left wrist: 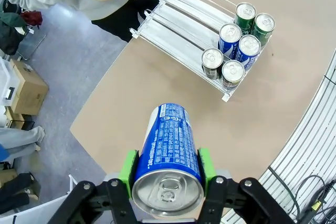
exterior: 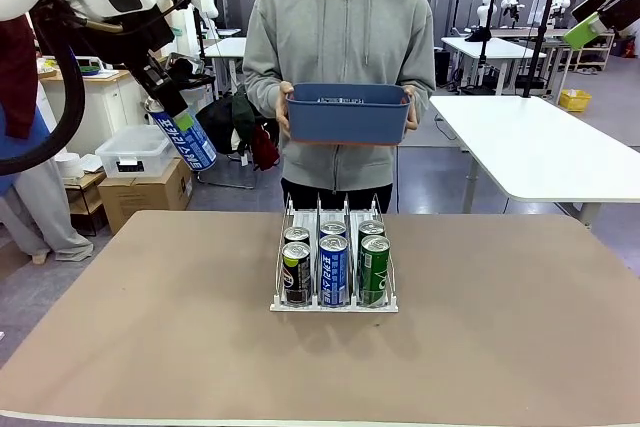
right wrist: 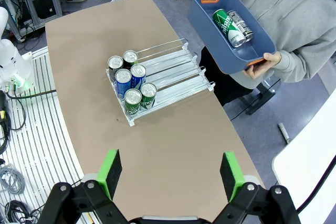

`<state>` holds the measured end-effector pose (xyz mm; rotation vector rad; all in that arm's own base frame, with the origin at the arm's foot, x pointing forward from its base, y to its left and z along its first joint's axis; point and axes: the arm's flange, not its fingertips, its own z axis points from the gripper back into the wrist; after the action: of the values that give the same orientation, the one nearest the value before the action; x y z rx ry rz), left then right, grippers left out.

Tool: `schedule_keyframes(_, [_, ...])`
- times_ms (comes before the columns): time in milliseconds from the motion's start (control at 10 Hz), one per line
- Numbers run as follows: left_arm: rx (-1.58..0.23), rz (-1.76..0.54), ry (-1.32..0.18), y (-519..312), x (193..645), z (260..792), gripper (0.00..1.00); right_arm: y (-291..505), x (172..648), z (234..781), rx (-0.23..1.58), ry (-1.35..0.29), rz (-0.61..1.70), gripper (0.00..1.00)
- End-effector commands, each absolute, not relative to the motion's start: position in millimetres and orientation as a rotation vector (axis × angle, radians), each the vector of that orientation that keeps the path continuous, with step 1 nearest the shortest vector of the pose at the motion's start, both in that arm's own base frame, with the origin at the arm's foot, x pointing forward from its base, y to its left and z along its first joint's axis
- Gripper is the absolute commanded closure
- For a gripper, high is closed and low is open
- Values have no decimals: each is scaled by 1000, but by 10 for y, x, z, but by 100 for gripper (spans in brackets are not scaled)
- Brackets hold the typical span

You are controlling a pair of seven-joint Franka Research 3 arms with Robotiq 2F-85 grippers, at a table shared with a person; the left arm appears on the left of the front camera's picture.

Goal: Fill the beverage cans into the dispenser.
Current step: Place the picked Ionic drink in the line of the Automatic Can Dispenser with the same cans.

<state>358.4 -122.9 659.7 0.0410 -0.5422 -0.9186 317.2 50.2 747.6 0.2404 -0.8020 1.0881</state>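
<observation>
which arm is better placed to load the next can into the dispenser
Left. The left gripper is shut on a blue-and-white can, held above the table, and the dispenser has free room in its lanes. The right gripper is open and holds nothing.

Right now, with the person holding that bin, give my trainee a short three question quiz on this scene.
1. How many cans stand in the dispenser?
2. True or false: the left pincer is empty.
3. The blue bin holds: A no cans, B two cans, C five cans?
Key: 1 six; 2 false, it grips a blue-and-white can; 3 B.
</observation>
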Motion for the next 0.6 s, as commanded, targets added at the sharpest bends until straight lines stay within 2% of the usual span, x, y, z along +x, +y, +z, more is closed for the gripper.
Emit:
schedule_keyframes(0, [44, -909, -563, -1208, 3629, 6626, 43, 506, 3179, 7467, 239, -801, 1095, 0])
schedule_keyframes(200, [40, -917, -540, -1225, 3603, 6582, 43, 506, 3179, 7467, 239, -801, 1095, 0])
schedule_keyframes(500, [23, -738, -483, -1486, 3414, 6521, 43, 506, 3179, 7467, 239, -801, 1095, 0])
